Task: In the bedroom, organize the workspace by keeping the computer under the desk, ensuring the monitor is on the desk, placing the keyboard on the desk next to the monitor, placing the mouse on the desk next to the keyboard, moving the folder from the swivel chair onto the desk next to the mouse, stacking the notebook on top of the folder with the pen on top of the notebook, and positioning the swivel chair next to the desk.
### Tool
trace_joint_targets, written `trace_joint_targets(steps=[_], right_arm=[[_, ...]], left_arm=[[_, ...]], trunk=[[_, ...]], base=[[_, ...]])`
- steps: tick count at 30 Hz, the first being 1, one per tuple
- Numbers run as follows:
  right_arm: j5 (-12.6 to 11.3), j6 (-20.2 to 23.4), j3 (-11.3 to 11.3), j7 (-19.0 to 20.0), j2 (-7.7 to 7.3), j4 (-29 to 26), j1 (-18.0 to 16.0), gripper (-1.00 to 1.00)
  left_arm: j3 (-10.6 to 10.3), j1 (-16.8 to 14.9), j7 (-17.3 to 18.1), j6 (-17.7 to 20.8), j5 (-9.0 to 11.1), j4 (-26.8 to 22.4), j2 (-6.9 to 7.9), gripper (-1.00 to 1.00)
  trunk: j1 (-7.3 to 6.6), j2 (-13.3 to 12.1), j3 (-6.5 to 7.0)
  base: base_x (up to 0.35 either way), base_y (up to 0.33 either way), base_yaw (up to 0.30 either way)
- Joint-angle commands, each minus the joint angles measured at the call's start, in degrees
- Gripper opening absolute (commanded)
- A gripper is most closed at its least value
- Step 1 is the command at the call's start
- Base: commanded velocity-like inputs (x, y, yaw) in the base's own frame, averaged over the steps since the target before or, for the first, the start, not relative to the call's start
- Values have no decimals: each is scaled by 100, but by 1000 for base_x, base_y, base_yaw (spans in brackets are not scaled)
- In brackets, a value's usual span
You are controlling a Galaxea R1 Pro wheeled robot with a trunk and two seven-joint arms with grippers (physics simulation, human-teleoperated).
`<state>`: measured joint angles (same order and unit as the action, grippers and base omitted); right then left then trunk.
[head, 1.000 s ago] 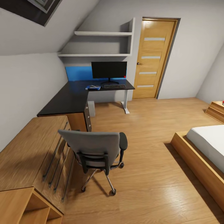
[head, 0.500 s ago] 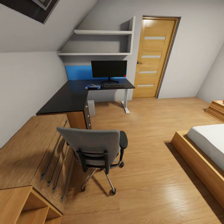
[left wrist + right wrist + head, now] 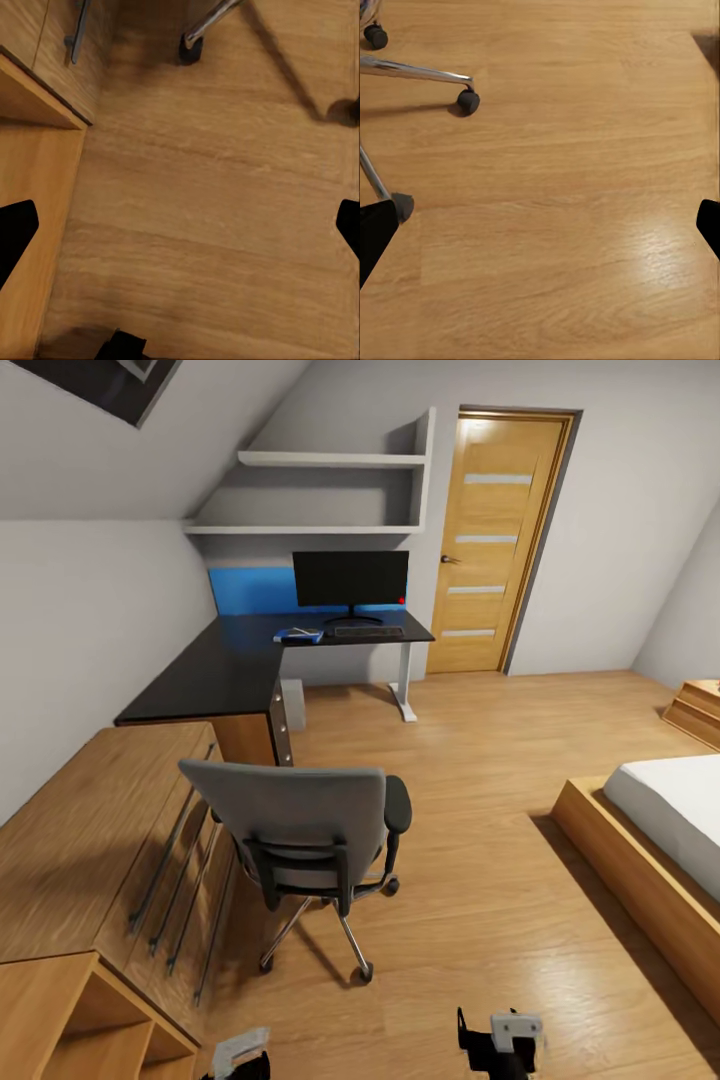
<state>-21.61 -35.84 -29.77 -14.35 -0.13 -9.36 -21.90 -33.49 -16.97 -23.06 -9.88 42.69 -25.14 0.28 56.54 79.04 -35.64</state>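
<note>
The swivel chair (image 3: 300,830) stands on the wood floor with its grey back toward me, a short way from the black L-shaped desk (image 3: 215,675). On the desk's far end stand the monitor (image 3: 350,580) and, in front of it, the keyboard (image 3: 368,631). Left of the keyboard lies the blue folder (image 3: 298,637) with a light pad on it. The mouse and pen are too small to tell. The white computer (image 3: 293,692) sits under the desk. My left gripper (image 3: 240,1060) (image 3: 180,229) and right gripper (image 3: 497,1045) (image 3: 540,229) hang open over bare floor near the chair's castors (image 3: 468,100).
Low wooden shelving (image 3: 95,850) runs along the left wall beside the chair. A wooden bed (image 3: 650,840) with a white mattress fills the right side. A wooden door (image 3: 500,545) and wall shelves (image 3: 330,495) are at the back. Open floor lies between chair and bed.
The whole picture has shifted slightly, so the camera moved. Both grippers have come into view at the bottom edge. The chair and desk things keep their places.
</note>
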Motion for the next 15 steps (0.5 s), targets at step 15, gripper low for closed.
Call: trace_joint_targets(steps=[15], right_arm=[[-979,126,-45,54,27,455,-534,100]], left_arm=[[668,-500,39,722,465,488,-2,100]], trunk=[[330,606,-276]], base=[[0,0,0]])
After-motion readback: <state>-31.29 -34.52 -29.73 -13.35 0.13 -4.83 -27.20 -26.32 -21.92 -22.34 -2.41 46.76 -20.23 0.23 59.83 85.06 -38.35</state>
